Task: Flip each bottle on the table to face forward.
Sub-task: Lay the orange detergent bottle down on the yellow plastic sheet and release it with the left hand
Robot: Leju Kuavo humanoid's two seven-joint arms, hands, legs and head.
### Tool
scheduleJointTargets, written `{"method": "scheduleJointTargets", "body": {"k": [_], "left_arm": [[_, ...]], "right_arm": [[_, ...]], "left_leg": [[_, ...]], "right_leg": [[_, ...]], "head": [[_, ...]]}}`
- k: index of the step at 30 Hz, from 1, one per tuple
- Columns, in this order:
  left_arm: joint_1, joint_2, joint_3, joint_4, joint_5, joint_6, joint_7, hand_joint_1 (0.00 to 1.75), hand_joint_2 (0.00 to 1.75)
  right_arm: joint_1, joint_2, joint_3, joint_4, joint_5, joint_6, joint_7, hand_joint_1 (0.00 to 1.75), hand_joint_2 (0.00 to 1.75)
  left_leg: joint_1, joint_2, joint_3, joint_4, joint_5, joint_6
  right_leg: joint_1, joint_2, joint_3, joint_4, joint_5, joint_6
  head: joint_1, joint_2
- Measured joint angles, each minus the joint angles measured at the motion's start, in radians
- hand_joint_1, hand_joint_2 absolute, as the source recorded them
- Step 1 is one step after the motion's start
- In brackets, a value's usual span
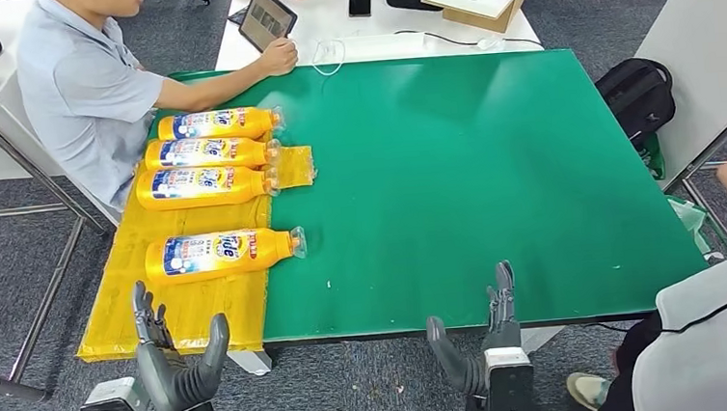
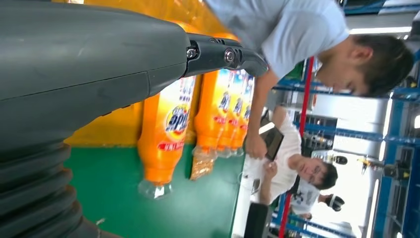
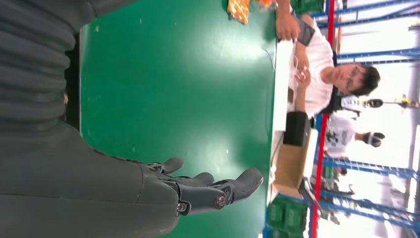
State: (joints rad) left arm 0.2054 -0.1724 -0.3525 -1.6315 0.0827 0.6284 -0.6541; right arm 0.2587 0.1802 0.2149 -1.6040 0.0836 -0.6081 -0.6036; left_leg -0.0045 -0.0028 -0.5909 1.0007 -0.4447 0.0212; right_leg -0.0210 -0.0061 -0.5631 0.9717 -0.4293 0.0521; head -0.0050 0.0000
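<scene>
Broad bare green mat [image 1: 455, 180] right of four bottles [image 1: 220, 253]

The table top [image 1: 474, 178] under my hands is a smooth green sheet with a soft sheen that catches the ceiling light. At its 9 o'clock side lies a yellow mat [image 1: 192, 300], shiny with a creased, taped surface. Four bottles [image 1: 223, 253] on it are glossy orange plastic with clear caps and shiny printed labels. My left hand [image 1: 172, 359] and right hand [image 1: 485, 337] are matt grey plastic with ribbed rubbery thumb bases.
</scene>
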Motion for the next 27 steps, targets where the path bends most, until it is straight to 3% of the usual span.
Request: {"method": "scheduleJointTargets", "body": {"k": [3,13,22,24,26,27], "left_arm": [[-0.017,0.004,-0.026,0.021,0.017,0.002,0.0,0.0,1.75],[-0.068,0.009,-0.074,0.094,0.03,0.02,-0.009,0.0,1.75],[-0.065,0.017,-0.072,0.111,-0.026,0.023,-0.038,0.0,1.75],[-0.055,0.024,-0.07,0.104,-0.019,0.007,-0.042,0.0,1.75],[-0.044,0.028,-0.065,0.096,-0.017,0.003,-0.045,0.0,1.75],[-0.04,0.029,-0.061,0.094,-0.016,0.003,-0.044,0.0,1.75]], "right_arm": [[0.004,0.005,-0.014,-0.007,0.011,-0.03,-0.011,0.0,1.75],[0.001,0.016,-0.032,-0.009,0.019,-0.049,-0.025,0.0,1.75],[-0.035,0.016,-0.031,0.006,-0.047,0.036,-0.023,0.0,1.75],[-0.047,0.016,-0.025,0.017,-0.054,0.051,-0.022,0.0,0.87],[-0.062,0.016,-0.016,0.038,-0.062,0.062,-0.004,0.0,0.87],[-0.069,0.016,-0.01,0.051,-0.063,0.065,0.005,0.0,1.31]], "left_leg": [[0.0,0.0,0.0,0.0,0.0,0.0],[0.0,0.0,0.0,0.0,0.0,0.0],[0.0,0.0,0.0,0.0,0.0,0.0],[0.0,0.0,0.0,0.0,0.0,0.0],[0.0,0.0,0.0,0.0,0.0,0.0],[0.0,0.0,0.0,0.0,0.0,0.0]], "right_leg": [[0.0,0.0,0.0,0.0,0.0,0.0],[0.0,0.0,0.0,0.0,0.0,0.0],[0.0,0.0,0.001,0.0,0.0,0.0],[0.0,0.0,0.001,0.0,0.0,0.0],[0.0,0.0,0.001,0.0,0.0,0.0],[0.0,0.0,0.001,0.0,0.0,0.0]], "head": [[0.0,0.0],[0.0,0.0],[0.0,0.0],[0.0,0.0],[0.0,0.0],[0.0,0.0]]}}
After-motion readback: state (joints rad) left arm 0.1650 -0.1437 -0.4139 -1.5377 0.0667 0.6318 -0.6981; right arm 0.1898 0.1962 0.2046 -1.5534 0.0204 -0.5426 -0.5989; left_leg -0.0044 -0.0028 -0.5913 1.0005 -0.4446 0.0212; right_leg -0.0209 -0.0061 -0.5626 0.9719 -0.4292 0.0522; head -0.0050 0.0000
